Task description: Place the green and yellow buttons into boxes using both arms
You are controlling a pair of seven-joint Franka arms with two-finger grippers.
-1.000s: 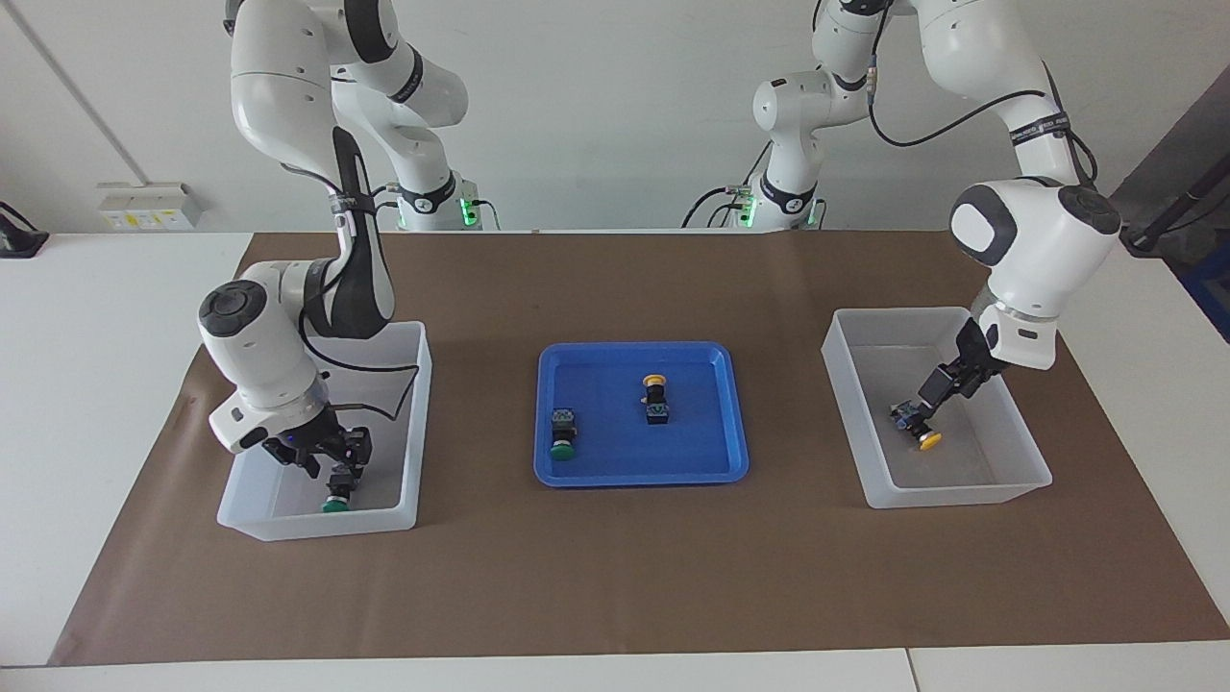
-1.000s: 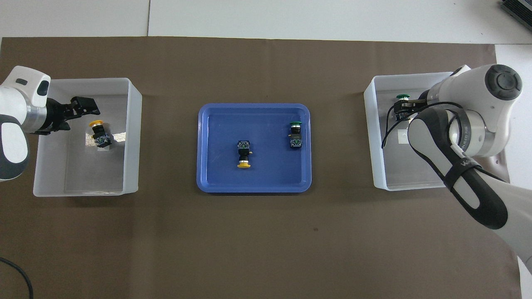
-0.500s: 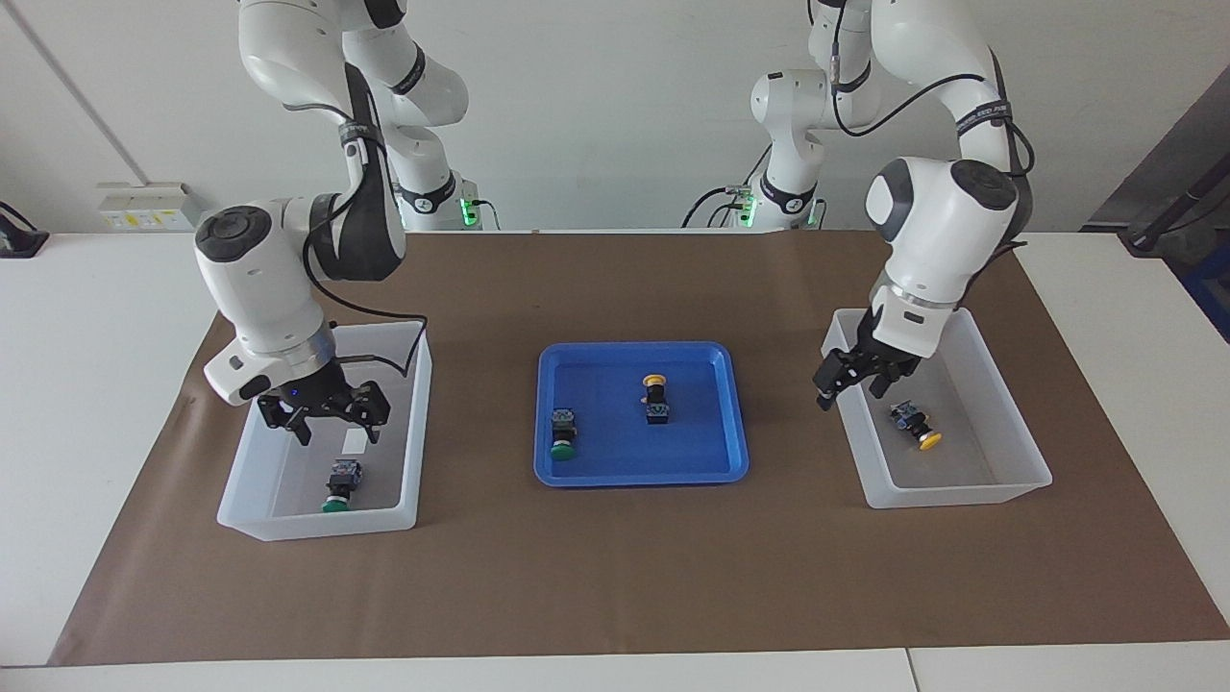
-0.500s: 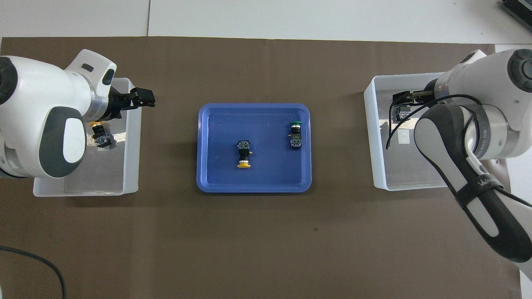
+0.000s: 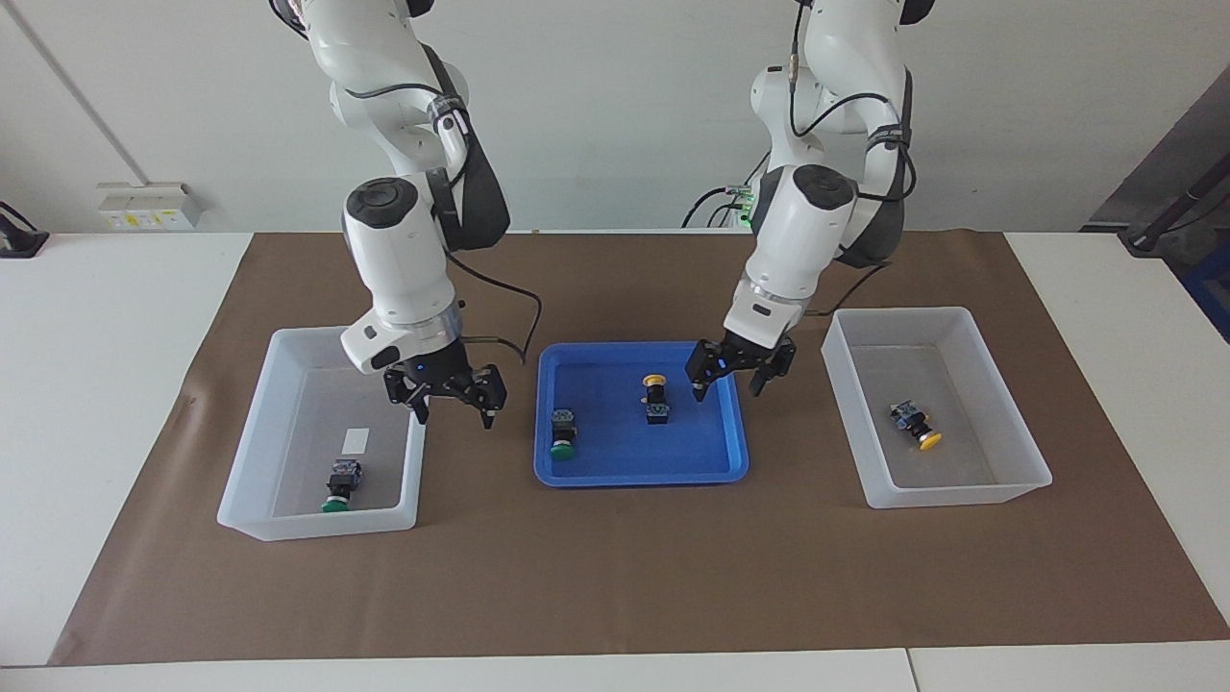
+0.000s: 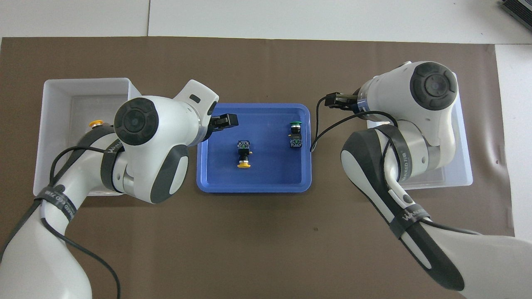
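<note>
One button sits in each box; my left gripper (image 5: 730, 373) and right gripper (image 5: 452, 392), both spread empty, next descend on the tray's (image 5: 716, 461) two buttons.

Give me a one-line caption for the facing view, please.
Two robot arms swing open jaws back toward the blue tray, where one green button and one yellow button wait.

Bright, even light from above; soft short shadows lie under both arms on the brown mat (image 5: 615, 577). Both views sharp, no glare.
</note>
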